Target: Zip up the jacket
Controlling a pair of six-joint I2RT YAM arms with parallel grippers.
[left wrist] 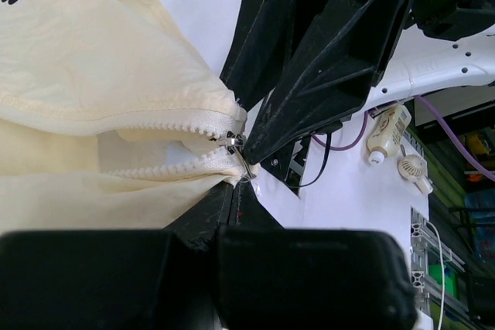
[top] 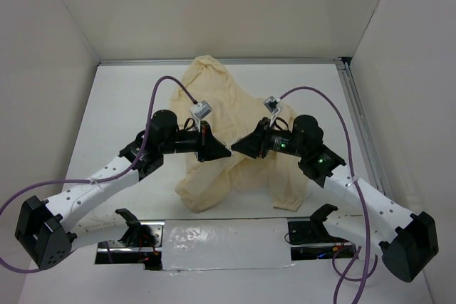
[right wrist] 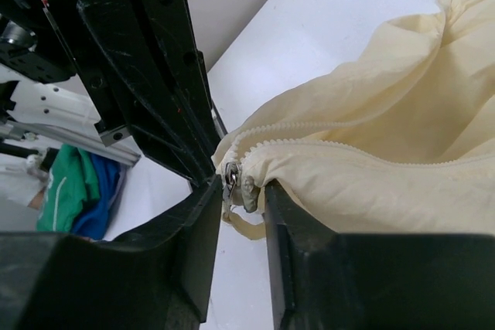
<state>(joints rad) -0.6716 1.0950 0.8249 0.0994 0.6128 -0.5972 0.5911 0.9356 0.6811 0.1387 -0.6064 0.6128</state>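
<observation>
Large, soft, cream-yellow fabric jacket [top: 214,90] is recorded crumpled in a heap on the white table [top: 121,105], mid-table, with one rounded end reaching toward the far edge. The fabric is heavily wrinkled and folded over itself. Two rows of white zip teeth [left wrist: 155,125] are seen parted along their visible run and brought together only at a small metal slider [right wrist: 236,183]. The slider is found at the hem-end corner, at the start of the track; the zip is noted as not closed.

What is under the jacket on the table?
Around the jacket the white table shows. Whatever lies beneath it cannot be seen, because the wrinkled fabric covers that area fully.
</observation>
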